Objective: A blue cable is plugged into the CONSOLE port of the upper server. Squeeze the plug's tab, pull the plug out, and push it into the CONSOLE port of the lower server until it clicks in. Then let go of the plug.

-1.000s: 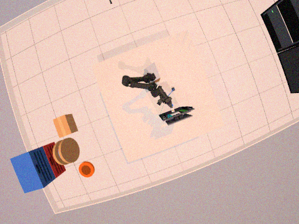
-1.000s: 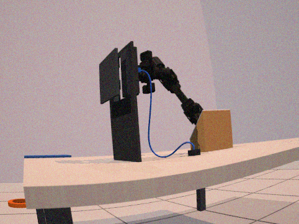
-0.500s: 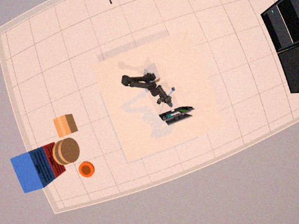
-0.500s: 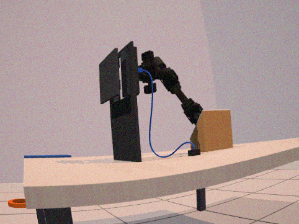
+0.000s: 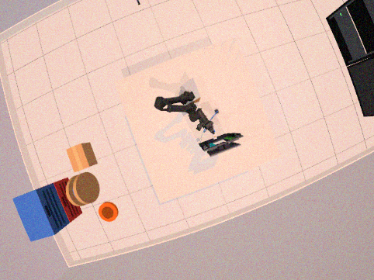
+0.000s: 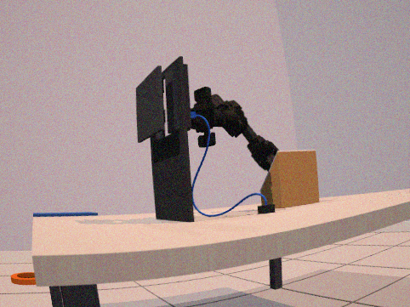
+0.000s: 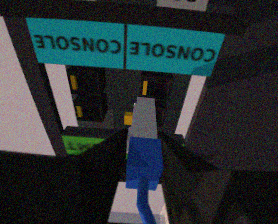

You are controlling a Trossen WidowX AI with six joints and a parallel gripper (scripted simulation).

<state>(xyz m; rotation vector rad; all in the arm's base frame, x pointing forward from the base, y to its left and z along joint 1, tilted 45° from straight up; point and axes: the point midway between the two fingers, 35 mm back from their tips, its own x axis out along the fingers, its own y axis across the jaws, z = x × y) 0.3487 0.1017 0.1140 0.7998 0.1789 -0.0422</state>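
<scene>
Before the teal CONSOLE labels (image 7: 125,46), the black two-fingered gripper (image 5: 212,130) (image 6: 196,122) (image 7: 142,135) clamps the blue-bodied plug with its grey tip (image 7: 145,162); centre the tip on the intended socket, keeping it square, before advancing.

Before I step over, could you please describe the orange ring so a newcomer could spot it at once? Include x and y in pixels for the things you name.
Find the big blue block (image 5: 29,215) in the top view's lower left corner. Just right of it stands a round brown drum (image 5: 88,188). The ring (image 5: 102,212) (image 6: 21,281) lies beyond that, the only bright orange thing there.
</scene>
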